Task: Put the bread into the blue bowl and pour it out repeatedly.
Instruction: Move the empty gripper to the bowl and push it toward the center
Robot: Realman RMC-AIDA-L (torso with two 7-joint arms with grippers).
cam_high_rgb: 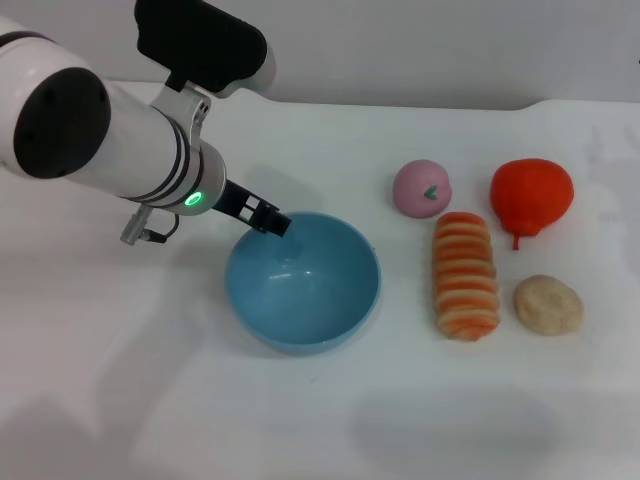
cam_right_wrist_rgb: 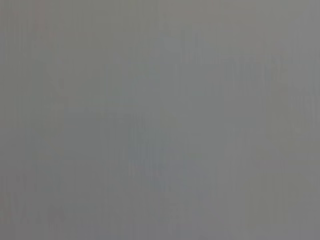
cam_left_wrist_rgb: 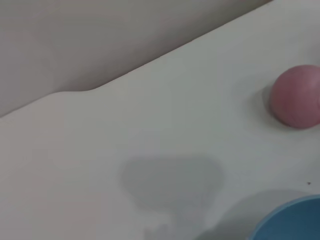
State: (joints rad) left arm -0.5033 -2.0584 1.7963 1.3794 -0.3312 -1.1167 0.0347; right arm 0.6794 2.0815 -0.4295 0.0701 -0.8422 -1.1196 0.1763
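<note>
one striped orange-and-cream bread point(cam_high_rgb: 466, 275) lies beside the blue bowl point(cam_high_rgb: 325, 310); jaws' state unclear.

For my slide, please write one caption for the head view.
Left gripper at the rim of the empty blue bowl; the bread lies on the table beside it.

Head view: high, angled down over the desk point(cam_high_rgb: 150, 400). Left wrist view: close, low across the desk; shares blue bowl point(cam_high_rgb: 300, 290) rim and pink ball point(cam_left_wrist_rgb: 296, 96). Right wrist view: featureless grey.
</note>
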